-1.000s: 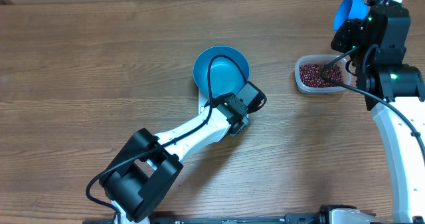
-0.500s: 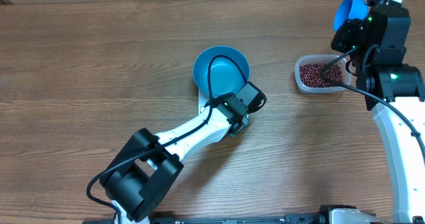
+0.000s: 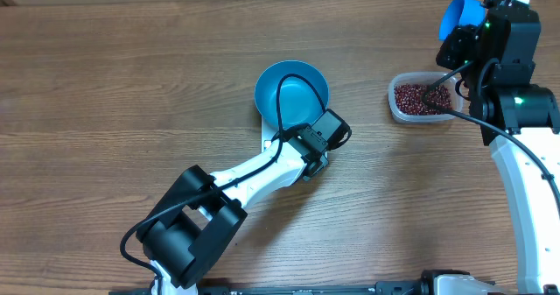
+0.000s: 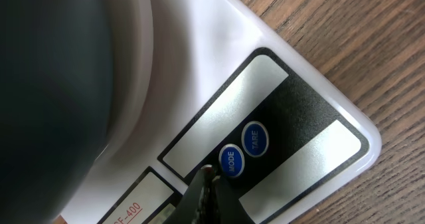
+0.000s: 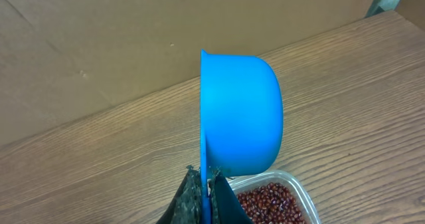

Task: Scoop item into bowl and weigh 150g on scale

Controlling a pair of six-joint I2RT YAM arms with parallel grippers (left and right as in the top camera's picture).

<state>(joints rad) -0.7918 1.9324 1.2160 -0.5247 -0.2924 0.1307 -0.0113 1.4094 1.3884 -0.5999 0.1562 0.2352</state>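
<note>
Scale: small white square digital kitchen scale [image 4: 199, 78] on wood worktop [image 3: 131, 94]; from overhead mostly covered by bowl + L arm.
Bowl: round deep glossy blue bowl [image 3: 291, 92], sits on scale's platform, back of the button strip.
Buttons: round blue MODE button [image 4: 231, 161] + TARE button [image 4: 255, 138], side by side on scale's front panel.
L end effector [image 4: 208, 179]: fingers together, nothing held; tips at MODE's edge on scale front. Contact: can't tell.
Beans: small dark red-brown beans [image 3: 420, 96], loose heap in clear rounded-rect plastic tub [image 3: 395, 102], well right of scale.
R end effector [image 5: 203, 184]: clamped on handle of small blue plastic scoop [image 5: 242, 114]; scoop on edge, up over tub, far right of scale.
</note>
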